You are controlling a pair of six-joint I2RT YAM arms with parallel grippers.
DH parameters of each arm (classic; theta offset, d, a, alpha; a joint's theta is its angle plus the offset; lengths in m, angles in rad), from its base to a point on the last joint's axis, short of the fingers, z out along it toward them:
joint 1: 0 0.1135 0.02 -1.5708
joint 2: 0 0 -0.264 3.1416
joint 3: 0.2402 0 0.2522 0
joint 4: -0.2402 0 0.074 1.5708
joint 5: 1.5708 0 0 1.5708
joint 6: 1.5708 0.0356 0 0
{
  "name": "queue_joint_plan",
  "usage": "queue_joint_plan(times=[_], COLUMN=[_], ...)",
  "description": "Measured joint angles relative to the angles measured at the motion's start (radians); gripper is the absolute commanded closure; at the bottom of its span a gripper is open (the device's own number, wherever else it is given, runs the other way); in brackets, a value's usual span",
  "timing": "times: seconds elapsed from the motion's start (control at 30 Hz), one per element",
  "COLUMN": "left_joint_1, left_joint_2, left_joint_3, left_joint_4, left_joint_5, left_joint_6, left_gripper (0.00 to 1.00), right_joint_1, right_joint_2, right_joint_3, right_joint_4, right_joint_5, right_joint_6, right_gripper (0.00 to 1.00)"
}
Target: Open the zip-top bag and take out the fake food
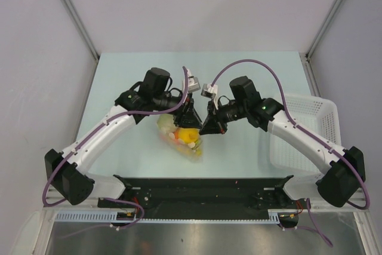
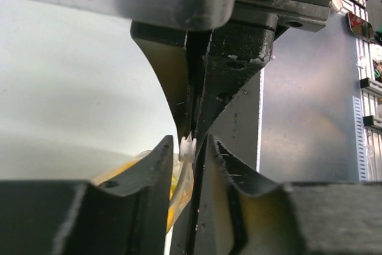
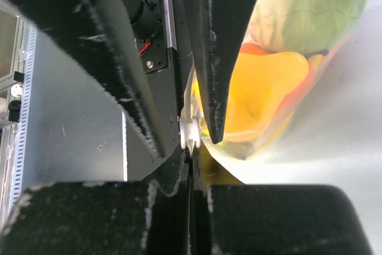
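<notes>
The clear zip-top bag (image 1: pixel 184 141) is held up above the table between the arms, with fake food inside. In the right wrist view I see a pale green cabbage (image 3: pixel 310 4), a yellow fruit (image 3: pixel 262 94) and a small orange piece (image 3: pixel 255 49) in it. Both grippers meet at the bag's zip edge. My right gripper (image 3: pixel 192 158) is shut on the bag's zip strip just under the white slider (image 3: pixel 189 132). My left gripper (image 2: pixel 189 145) is open, one finger on each side of the slider (image 2: pixel 187 147) and the bag's film (image 2: pixel 179 192). In the top view the left gripper (image 1: pixel 192 120) and right gripper (image 1: pixel 208 126) nearly touch.
A white perforated basket (image 1: pixel 310 123) stands at the right side of the table, under my right forearm. The black base rail (image 1: pixel 203 186) runs along the near edge. Grey walls close in the table at the back and sides.
</notes>
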Motion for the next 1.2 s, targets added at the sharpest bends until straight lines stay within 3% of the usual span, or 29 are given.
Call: queue_joint_plan(times=[0.23, 0.67, 1.0, 1.2], left_joint_1=[0.012, 0.076, 0.112, 0.115], left_joint_2=[-0.002, -0.123, -0.289, -0.373], left_joint_3=[-0.005, -0.066, -0.188, -0.228], left_joint_4=[0.011, -0.032, -0.021, -0.044], left_joint_5=[-0.014, -0.159, -0.460, -0.611], left_joint_6=[0.003, 0.017, -0.082, -0.145], left_gripper=[0.99, 1.00, 1.00, 1.00], right_joint_1=[0.000, -0.071, -0.277, -0.298], right_joint_2=[0.000, -0.122, -0.252, -0.260], right_joint_3=[-0.003, -0.195, -0.268, -0.268], right_joint_4=[0.015, 0.245, 0.150, 0.110], right_joint_5=[0.019, 0.055, 0.173, 0.246], right_joint_6=[0.023, 0.185, 0.192, 0.161], right_gripper=[1.00, 1.00, 1.00, 1.00])
